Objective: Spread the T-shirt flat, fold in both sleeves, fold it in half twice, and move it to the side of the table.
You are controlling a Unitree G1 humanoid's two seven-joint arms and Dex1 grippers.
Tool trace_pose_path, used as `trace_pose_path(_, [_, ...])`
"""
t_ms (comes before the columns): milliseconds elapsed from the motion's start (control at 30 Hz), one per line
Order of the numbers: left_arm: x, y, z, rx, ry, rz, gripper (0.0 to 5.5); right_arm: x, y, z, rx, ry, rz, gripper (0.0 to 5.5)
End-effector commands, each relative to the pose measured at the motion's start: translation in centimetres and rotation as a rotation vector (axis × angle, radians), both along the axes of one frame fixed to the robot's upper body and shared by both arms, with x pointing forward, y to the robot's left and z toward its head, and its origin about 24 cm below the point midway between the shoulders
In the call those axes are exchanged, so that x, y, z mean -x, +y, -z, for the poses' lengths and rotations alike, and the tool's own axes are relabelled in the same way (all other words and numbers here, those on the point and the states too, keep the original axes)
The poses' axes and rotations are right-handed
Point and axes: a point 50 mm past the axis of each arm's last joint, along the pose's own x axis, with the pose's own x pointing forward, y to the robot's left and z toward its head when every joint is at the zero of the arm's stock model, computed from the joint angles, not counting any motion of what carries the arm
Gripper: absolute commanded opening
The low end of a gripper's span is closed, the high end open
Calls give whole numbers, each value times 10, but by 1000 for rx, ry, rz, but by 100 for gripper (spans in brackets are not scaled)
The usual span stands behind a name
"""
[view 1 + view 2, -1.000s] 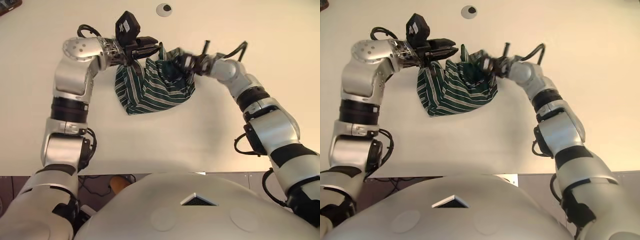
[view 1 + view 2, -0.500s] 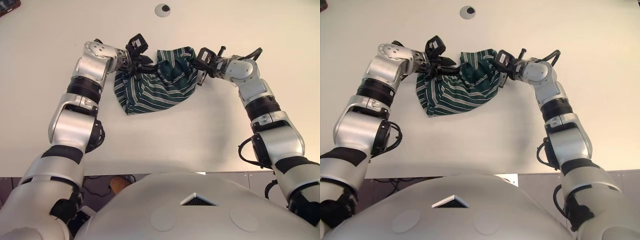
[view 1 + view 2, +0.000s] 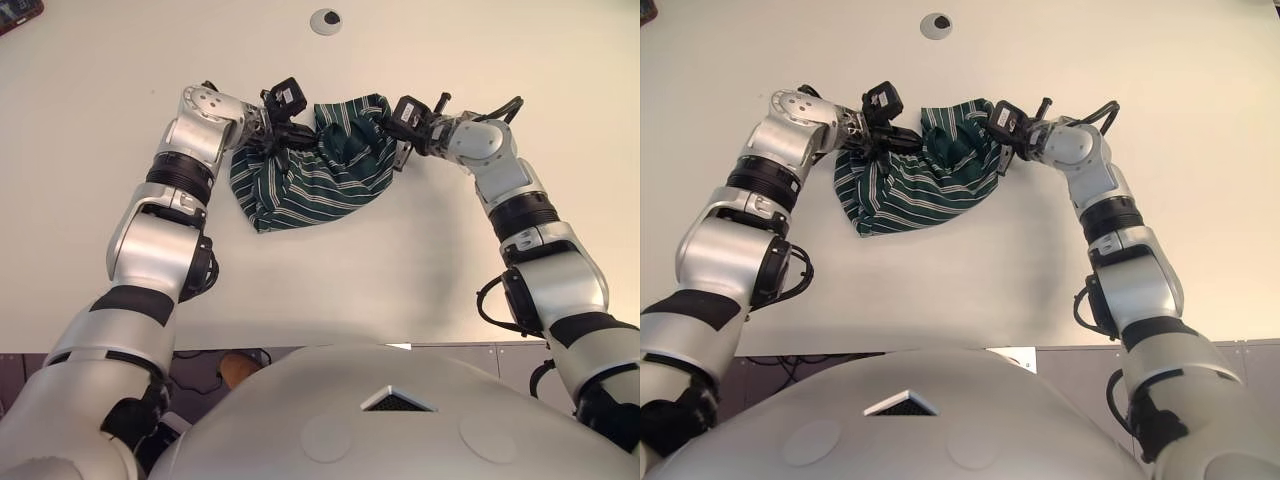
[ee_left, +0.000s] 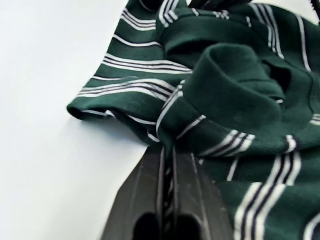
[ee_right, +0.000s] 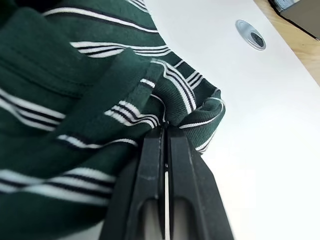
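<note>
The dark green, white-striped knit T-shirt (image 3: 305, 185) lay bunched in a soft heap on the smooth white tabletop (image 3: 420, 280). The black left pincer (image 4: 169, 152) was clenched on a fold at the middle of its far side, the black right pincer (image 5: 165, 131) on a striped hem at its right. A round grey grommet (image 3: 326, 20) sat beyond, well apart.

White worktop (image 3: 420, 250) with a bunched T-shirt (image 3: 310, 190) on it.
From my seat I see a plain, pale surface, its near edge running straight across below me. The T-shirt is green with white stripes and sits gathered in a heap toward the far middle, its lower point flat on the top. Beyond it, near the far edge, a round grommet (image 3: 325, 19) is set in. A dark thing (image 3: 18, 12) lies at the far left corner, cut off.
</note>
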Motion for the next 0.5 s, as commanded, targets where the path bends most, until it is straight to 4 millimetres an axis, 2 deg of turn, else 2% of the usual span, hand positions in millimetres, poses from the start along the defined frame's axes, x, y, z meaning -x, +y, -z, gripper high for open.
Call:
trace_pose_path(33, [-3, 30, -22, 31, -94, -55, 4, -12, -13, -14, -112, 19, 130, 0])
trace_pose_path(167, [-14, 61, -97, 206, -270, -152, 4, -39, -36, -56, -376, -18, 337, 0])
trace_pose_path(267, [-22, 72, -134, 260, -376, -211, 4, -56, -48, -88, -531, -58, 450, 0])
trace_pose_path(333, [-29, 77, -145, 255, -420, -261, 4, -63, -44, -102, -558, -86, 445, 0])
trace_pose_path(400, [-35, 80, -150, 246, -453, -298, 4, -70, -32, -116, -578, -113, 411, 0])
trace_pose_path(500, [-39, 76, -149, 245, -460, -309, 4, -74, -20, -126, -601, -118, 378, 0])
